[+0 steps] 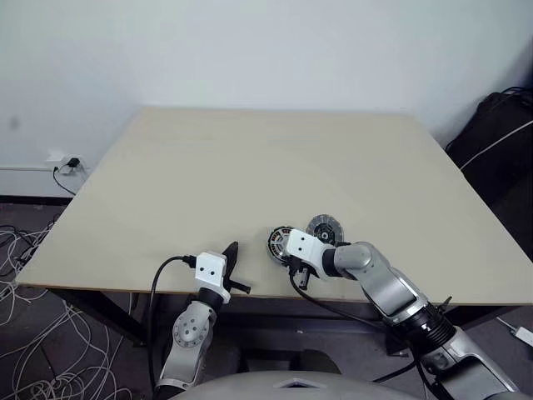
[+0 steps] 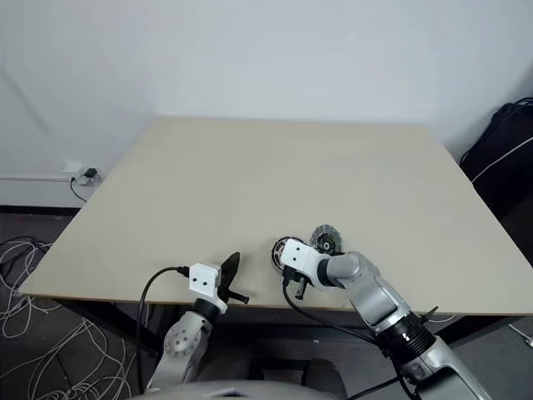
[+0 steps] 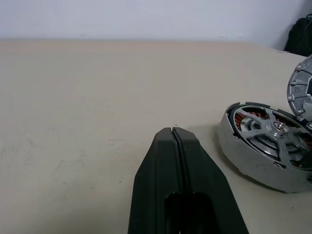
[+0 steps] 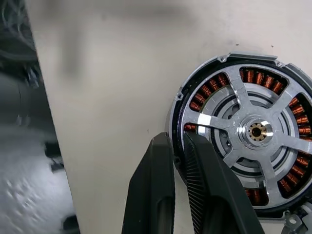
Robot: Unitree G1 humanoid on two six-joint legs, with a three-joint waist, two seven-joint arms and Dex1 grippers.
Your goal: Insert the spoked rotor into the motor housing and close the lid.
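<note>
The motor housing (image 4: pixel 195 97), a grey cup with copper windings, lies near the table's front edge. The spoked rotor (image 4: pixel 256 130) sits inside it, silvery spokes and hub facing up. My right gripper (image 4: pixel 178 139) reaches down onto the housing's near rim, one finger outside the wall and the other over the rotor's edge, closed on that rim. The lid (image 1: pixel 323 227), ribbed with a dark centre, lies just behind and to the right of the housing, touching it. My left gripper (image 3: pixel 174 131) rests shut and empty, level over the front edge, left of the housing (image 3: pixel 265 146).
The beige table (image 1: pixel 250 158) stretches away behind the parts. Loose white cables (image 1: pixel 33 333) lie on the floor at the left, by a wall socket (image 1: pixel 67 162). A black bag (image 1: pixel 500 142) stands beside the table's right edge.
</note>
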